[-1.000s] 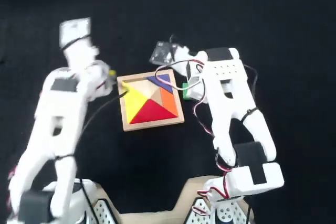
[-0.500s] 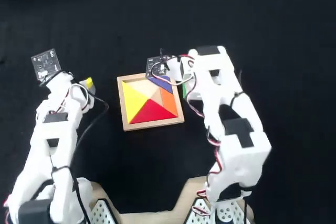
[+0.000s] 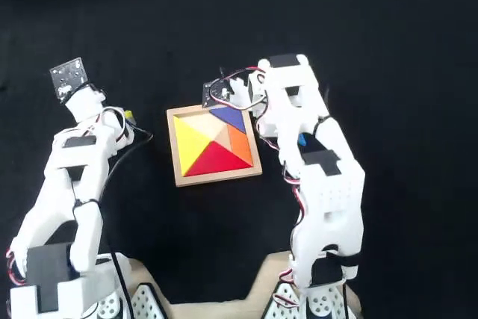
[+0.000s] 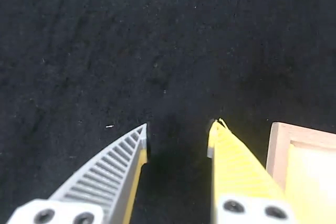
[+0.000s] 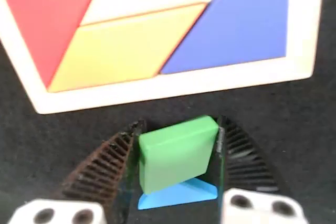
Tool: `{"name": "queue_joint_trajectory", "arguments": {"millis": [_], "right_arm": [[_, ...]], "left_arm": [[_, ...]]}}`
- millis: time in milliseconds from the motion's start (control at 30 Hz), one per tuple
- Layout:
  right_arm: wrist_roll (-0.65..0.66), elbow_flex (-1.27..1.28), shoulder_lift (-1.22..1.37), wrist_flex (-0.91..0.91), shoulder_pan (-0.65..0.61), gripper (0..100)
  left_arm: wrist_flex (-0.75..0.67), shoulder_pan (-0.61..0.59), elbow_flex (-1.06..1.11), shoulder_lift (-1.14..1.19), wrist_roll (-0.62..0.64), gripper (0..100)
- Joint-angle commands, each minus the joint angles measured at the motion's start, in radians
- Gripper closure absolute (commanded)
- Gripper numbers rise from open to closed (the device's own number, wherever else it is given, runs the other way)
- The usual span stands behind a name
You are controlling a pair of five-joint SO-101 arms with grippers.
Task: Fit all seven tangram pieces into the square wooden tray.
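Note:
The square wooden tray (image 3: 179, 177) lies mid-table holding yellow (image 3: 190, 140), red (image 3: 216, 159), orange (image 3: 240, 144) and dark blue (image 3: 231, 117) pieces, with a bare wooden patch (image 3: 209, 122) between them. My right gripper (image 5: 178, 124) is just outside the tray's right edge (image 5: 173, 85), open around a green square piece (image 5: 177, 153). A light blue piece (image 5: 178, 193) lies right behind the green one. The right arm (image 3: 287, 110) hides both from above, except a blue speck (image 3: 302, 140). My left gripper (image 4: 178, 132) stands open and empty over the cloth, left of the tray's corner (image 4: 278, 142).
Black cloth covers most of the table. The arm bases (image 3: 314, 296) stand at the near edge. Open cloth lies beyond the tray and far right. A cable (image 3: 142, 140) hangs from the left arm close to the tray's left side.
The left arm drew back leftward from the tray's left edge. The right arm swung in over the green piece by the tray's right edge and now covers it.

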Motion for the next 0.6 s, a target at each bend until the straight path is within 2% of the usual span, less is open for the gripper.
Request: {"name": "queue_joint_trajectory", "arguments": {"millis": [0, 433, 567], "right_arm": [[0.006, -0.070, 0.007, 0.034, 0.028, 77.6], [0.029, -0.254, -0.005, 0.199, 0.071, 77.9], [0.029, -0.243, -0.002, 0.146, 0.071, 89.7]], "left_arm": [[0.005, -0.010, -0.058, -0.002, 0.008, 81], [0.005, -0.010, -0.059, 0.000, 0.008, 81], [0.005, -0.010, -0.059, 0.000, 0.008, 81]]}}
